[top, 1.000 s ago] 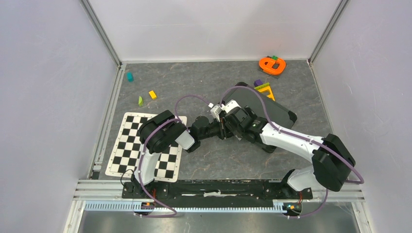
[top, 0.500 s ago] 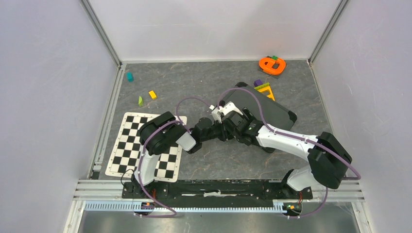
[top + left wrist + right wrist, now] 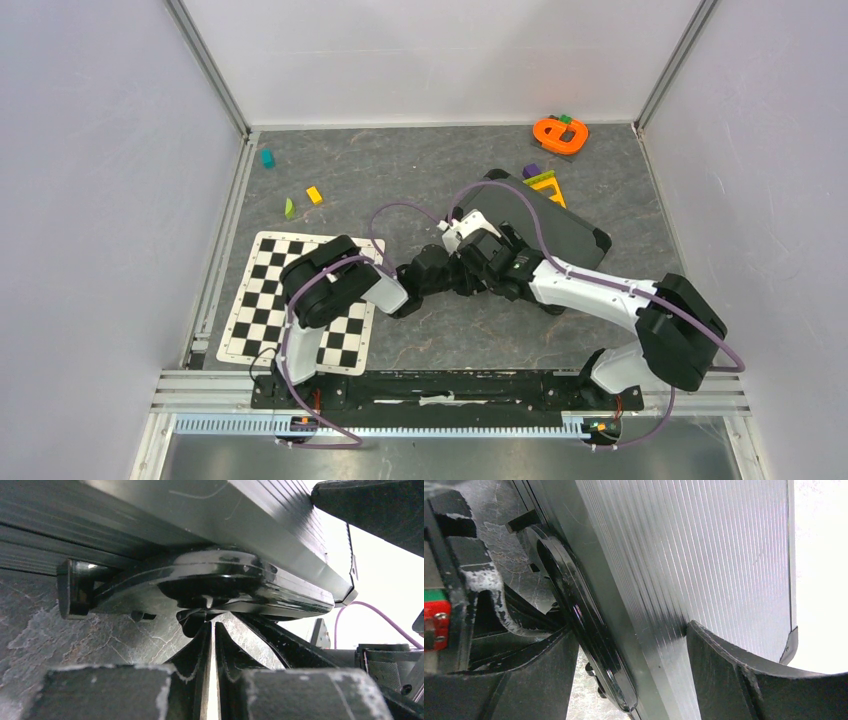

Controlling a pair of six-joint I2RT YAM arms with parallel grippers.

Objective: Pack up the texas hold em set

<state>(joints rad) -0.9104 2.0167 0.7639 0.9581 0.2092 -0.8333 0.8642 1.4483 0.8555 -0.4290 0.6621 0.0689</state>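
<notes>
Case (image 3: 560,225) lies right of the table's (image 3: 400,170) centre, handle (image 3: 210,580) on its near-left side, where my left gripper (image 3: 211,626) and right gripper (image 3: 629,630) meet. Mat (image 3: 260,290) near-left; blocks (image 3: 314,195) behind it; toys (image 3: 560,133) far-right corner.

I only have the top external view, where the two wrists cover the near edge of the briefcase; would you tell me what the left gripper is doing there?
Observer: The left gripper is shut, with its tips right under the handle of the briefcase. I cannot tell whether they pinch it.
Operator: Thank you. And how does the right gripper stand?
Observer: The right gripper has its jaws wide, astride the briefcase's ribbed edge and the handle. I cannot tell whether they press on it.
</notes>
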